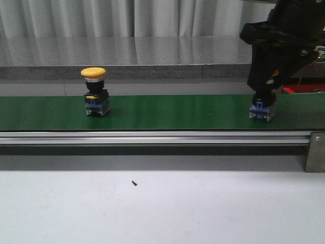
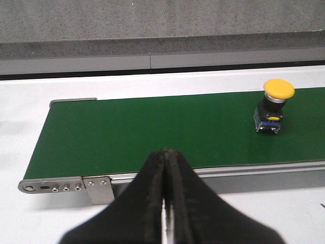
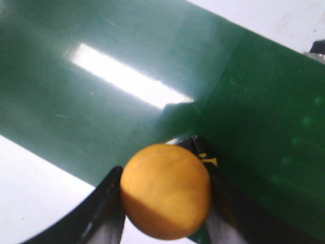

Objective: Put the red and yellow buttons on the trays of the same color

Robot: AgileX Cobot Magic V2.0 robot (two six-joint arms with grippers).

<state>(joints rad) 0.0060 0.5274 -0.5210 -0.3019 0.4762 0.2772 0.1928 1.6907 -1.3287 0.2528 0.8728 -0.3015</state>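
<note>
Two yellow buttons stand on the green conveyor belt [image 1: 177, 112]. The left yellow button [image 1: 95, 92] stands free and upright, and the left wrist view shows it too [image 2: 274, 104]. The other yellow button [image 1: 262, 108] is at the belt's right end, its base on the belt. My right gripper [image 1: 265, 90] comes down over it, and its fingers [image 3: 109, 203] press both sides of the yellow cap [image 3: 165, 190]. My left gripper [image 2: 166, 152] is shut and empty, off the belt's near edge. No red button and no trays are in view.
An aluminium rail [image 1: 152, 137] runs along the belt's front, with a bracket [image 1: 315, 151] at its right end. White table lies in front, with a small dark speck [image 1: 134, 183]. A grey ledge and curtain are behind the belt.
</note>
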